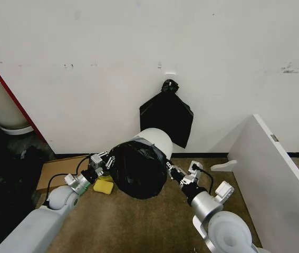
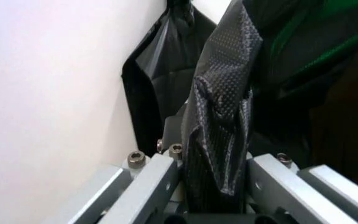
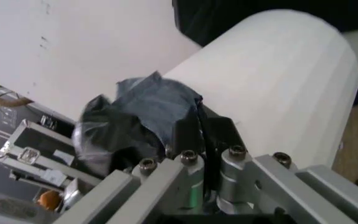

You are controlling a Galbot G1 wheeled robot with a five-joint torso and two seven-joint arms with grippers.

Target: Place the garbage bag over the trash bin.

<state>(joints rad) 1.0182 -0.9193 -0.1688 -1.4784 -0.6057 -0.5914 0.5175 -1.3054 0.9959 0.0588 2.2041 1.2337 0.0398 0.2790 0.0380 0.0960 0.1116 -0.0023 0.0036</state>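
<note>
Grippers: left gripper (image 1: 105, 159), right gripper (image 1: 171, 170) pinching one garbage bag (image 1: 138, 169).

Even, bright overhead light fills the head view, washing the white wall (image 1: 138, 47) pale; the left edge falls into deep shadow. Straight lines bow slightly toward the corners. Both wrist views are soft and blurred up close, with the garbage bag (image 2: 219, 135) showing faint sheen.
</note>
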